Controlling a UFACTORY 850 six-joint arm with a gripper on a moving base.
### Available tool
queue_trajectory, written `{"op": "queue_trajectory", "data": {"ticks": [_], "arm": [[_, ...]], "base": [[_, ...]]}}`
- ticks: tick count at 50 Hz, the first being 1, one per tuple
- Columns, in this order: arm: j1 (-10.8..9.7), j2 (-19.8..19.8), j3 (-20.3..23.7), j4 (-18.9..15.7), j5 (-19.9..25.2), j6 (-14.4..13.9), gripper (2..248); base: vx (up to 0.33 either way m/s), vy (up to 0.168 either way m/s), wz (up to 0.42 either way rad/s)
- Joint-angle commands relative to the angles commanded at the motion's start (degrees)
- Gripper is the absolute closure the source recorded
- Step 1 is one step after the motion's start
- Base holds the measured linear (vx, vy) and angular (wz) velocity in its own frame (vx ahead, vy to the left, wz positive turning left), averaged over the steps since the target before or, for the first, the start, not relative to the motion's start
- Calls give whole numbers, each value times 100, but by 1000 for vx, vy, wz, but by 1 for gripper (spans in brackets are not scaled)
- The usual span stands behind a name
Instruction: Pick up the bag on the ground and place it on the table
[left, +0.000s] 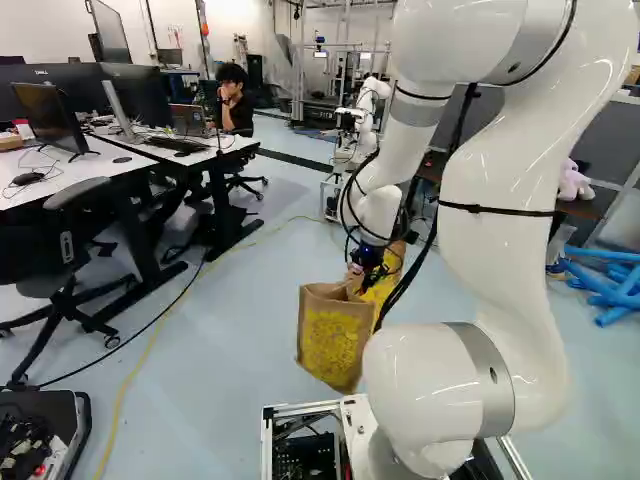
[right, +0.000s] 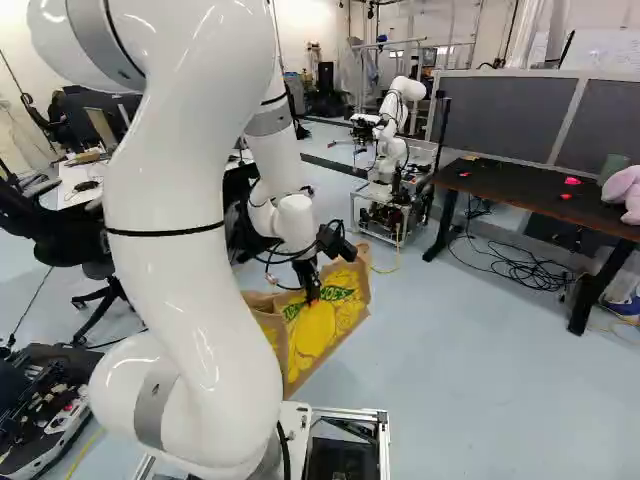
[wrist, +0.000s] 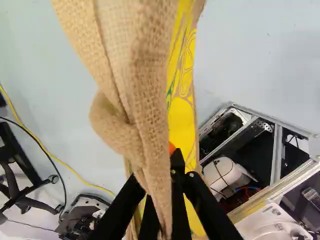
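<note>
Just ahead of base frame (right: 350, 411), bag (right: 318, 335) pinched in gripper (right: 312, 290) by bunched fabric near top. Risks imo: only fold gripped, so weight could peel it loose; low lift, floppy bottom snags dark table (right: 525, 187).

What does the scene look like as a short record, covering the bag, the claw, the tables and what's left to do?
Bag: brown with yellow print, tilted
Claw: shut on the bag's upper part
Bag clear of floor: cannot tell for certain
Dark table: at the right of the right base view, pink soft toy on it
White desk: at the left of the left base view, screens on it
Left to do: put the bag on a table
</note>
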Motion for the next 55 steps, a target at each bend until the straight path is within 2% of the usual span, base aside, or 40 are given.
{"op": "queue_trajectory", "data": {"ticks": [32, 55], "arm": [[-57, 535, -206, 0, -564, 0, 229], [-10, 816, -454, 0, -1098, 0, 229]], "base": [[0, 0, 0], [0, 0, 0]]}}
